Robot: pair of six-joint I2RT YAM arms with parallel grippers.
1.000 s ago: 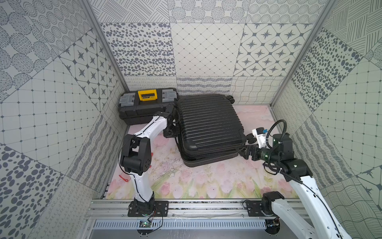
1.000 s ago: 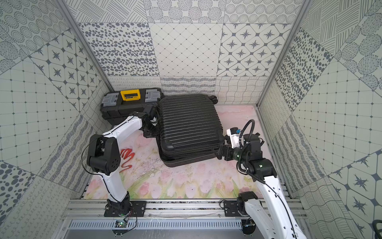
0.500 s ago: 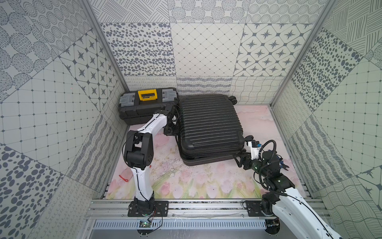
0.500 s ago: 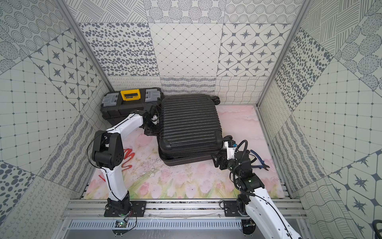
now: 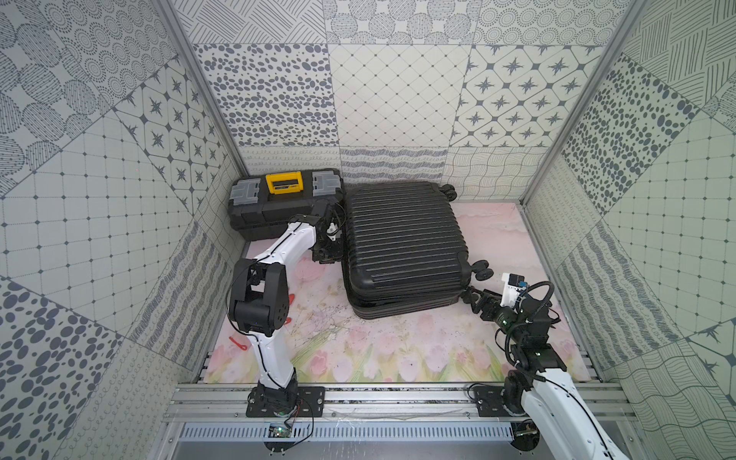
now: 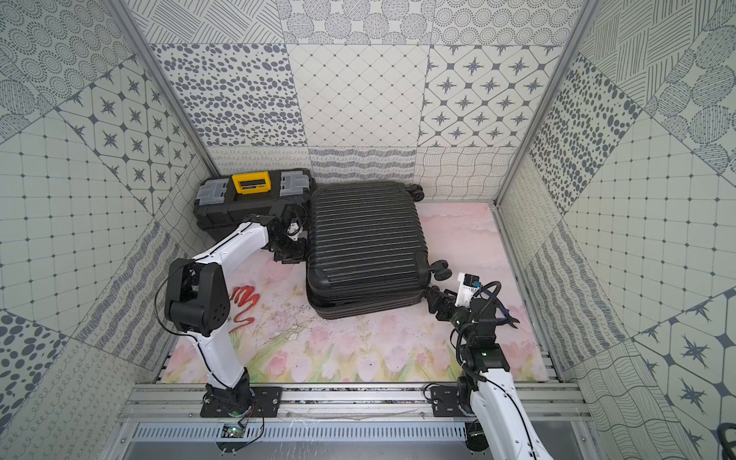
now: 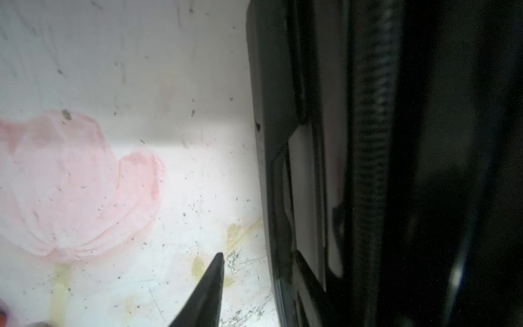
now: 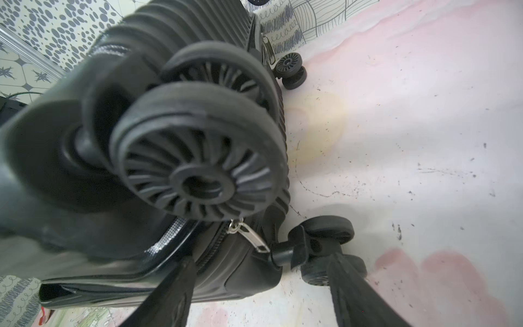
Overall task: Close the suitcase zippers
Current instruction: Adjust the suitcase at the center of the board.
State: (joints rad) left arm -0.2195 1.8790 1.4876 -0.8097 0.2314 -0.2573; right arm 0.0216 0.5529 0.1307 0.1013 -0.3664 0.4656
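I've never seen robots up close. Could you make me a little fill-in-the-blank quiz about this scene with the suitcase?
1. The toolbox beside the suitcase has a ____ handle on top.
2. The suitcase's ribbed shell is coloured ____.
3. In the right wrist view, a silver zipper pull hangs just below a ribbed ____.
4. The right hand has its two fingers ____, gripping nothing.

Missing words: yellow; black; wheel; open.
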